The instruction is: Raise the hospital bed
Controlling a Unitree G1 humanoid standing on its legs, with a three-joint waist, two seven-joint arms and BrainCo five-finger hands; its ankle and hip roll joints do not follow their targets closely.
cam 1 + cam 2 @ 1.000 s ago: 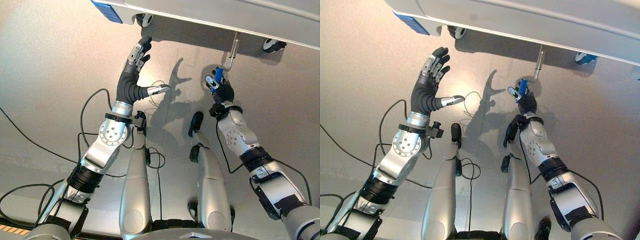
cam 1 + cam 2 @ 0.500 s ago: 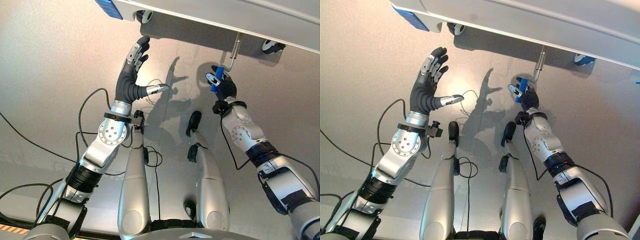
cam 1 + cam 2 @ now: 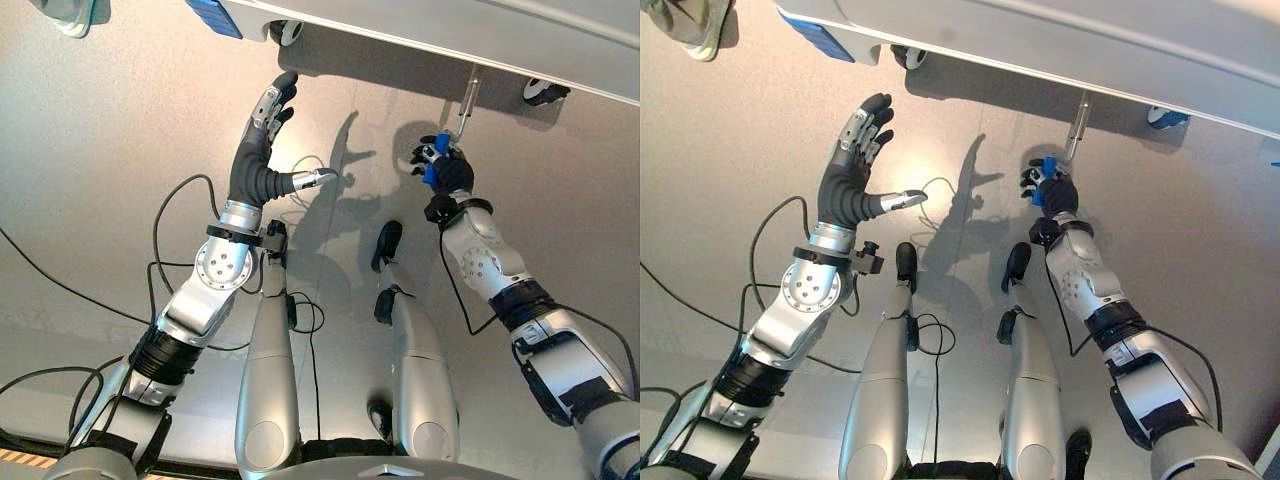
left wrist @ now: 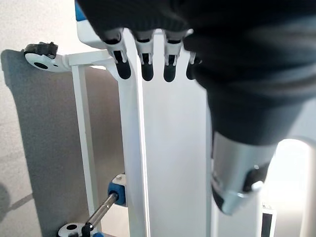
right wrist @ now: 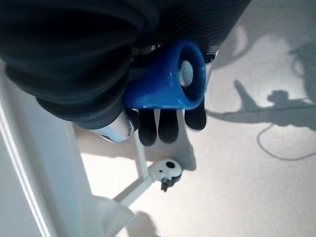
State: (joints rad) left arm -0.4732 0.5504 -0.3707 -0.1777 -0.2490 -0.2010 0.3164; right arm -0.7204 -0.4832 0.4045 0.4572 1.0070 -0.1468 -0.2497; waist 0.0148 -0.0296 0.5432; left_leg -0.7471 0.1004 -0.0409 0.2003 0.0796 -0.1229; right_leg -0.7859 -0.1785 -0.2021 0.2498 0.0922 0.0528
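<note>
Right wrist view shows the right hand (image 5: 148,74) with its fingers curled round the blue, smooth plastic crank handle (image 5: 168,79), a short, rounded grip with a pale metal pin at its open end. Just past the dark fingertips (image 5: 168,126) a thin white leg of the frame runs to a small white caster wheel (image 5: 168,170) resting on the pale, matt, finely speckled floor (image 5: 256,187). In the left eye view the same handle (image 3: 437,160) sits at the foot of a slim, bright metal crank rod (image 3: 468,100) that runs away from the fingers to the underside of the white hospital bed frame (image 3: 480,25), a long, flat, glossy panel. The grip looks chosen so that the wrist can swing the handle round the rod's axis, which is probably how the bed is wound up; how far it has been raised cannot be judged.

The left hand (image 3: 262,135) is held up beside the near end of the bed with its fingers straight and slightly spread and the thumb stuck out to the side, touching nothing. It seems parked clear of the crank's sweep. Beyond its fingertips a blue corner cap (image 3: 212,15) and a dark caster (image 3: 288,32) show under the frame. A pale shoe (image 3: 695,25) stands well apart from both hands.
</note>
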